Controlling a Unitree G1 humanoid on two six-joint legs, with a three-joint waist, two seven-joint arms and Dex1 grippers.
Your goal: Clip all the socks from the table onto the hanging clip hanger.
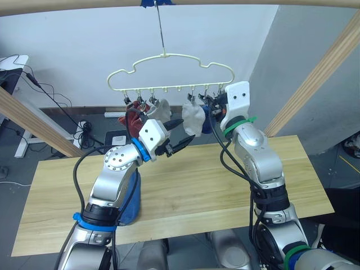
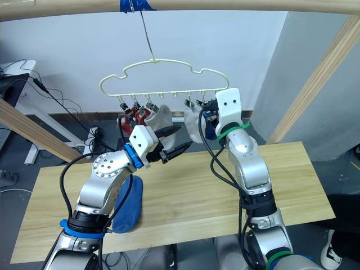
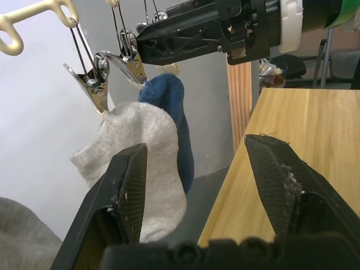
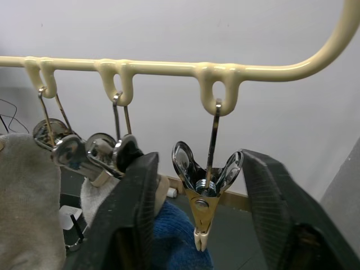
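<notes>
Right gripper (image 4: 199, 225) spread, fingers either side of an empty metal clip (image 4: 203, 197) on the clip hanger (image 1: 169, 56). Left gripper (image 2: 175, 140) spread, empty, just below the hanger. One blue sock (image 2: 126, 205) lies on the table (image 2: 185, 197); others hang clipped.

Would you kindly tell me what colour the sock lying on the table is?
Blue. The sock on the table shows best in the right eye view.

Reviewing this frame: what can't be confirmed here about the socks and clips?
- Rust red socks: the left gripper and its arm cover them in the head views, so their count is unclear.
- Blue sock on the table: the left arm hides its upper part.
- End clip: it sits between the right gripper fingers; whether they touch it cannot be told.
- Hung blue sock: its clip grip is hidden behind the right gripper in the head views.
</notes>
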